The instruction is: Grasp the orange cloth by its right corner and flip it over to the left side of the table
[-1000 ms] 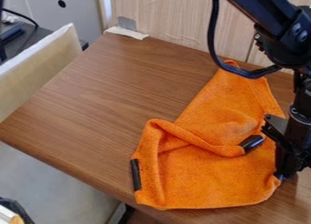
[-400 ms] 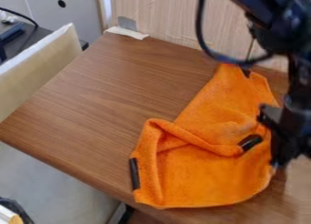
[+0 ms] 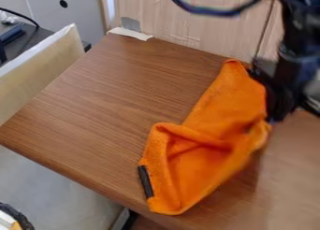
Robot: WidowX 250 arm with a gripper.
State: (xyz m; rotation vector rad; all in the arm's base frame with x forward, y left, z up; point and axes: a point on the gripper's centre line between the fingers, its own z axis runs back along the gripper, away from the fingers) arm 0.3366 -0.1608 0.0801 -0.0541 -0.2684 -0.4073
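Orange cloth (image 3: 215, 110) partly gathered up, its folding or spreading seemingly midway.
The gripper (image 3: 270, 117) appears clenched on the cloth's right side; creases and a turned-over flap look left to settle. The cloth lies on the tabletop (image 3: 106, 103), its lower end near the front edge, its upper tip near the back edge by the wooden panel (image 3: 193, 23); open room stretches toward the left corner.

Black two-finger gripper (image 3: 270, 120) at right, closed on the right edge of the orange cloth (image 3: 215, 126), which is raised there. Cloth creased and folded over itself on the brown wood-grain table (image 3: 112, 98). Black strip (image 3: 145, 181) on its lower left edge. Pale wood-grain panel (image 3: 187, 28) behind; grey tape (image 3: 130, 24) at the far corner. Cream board (image 3: 47, 68) stands at left.
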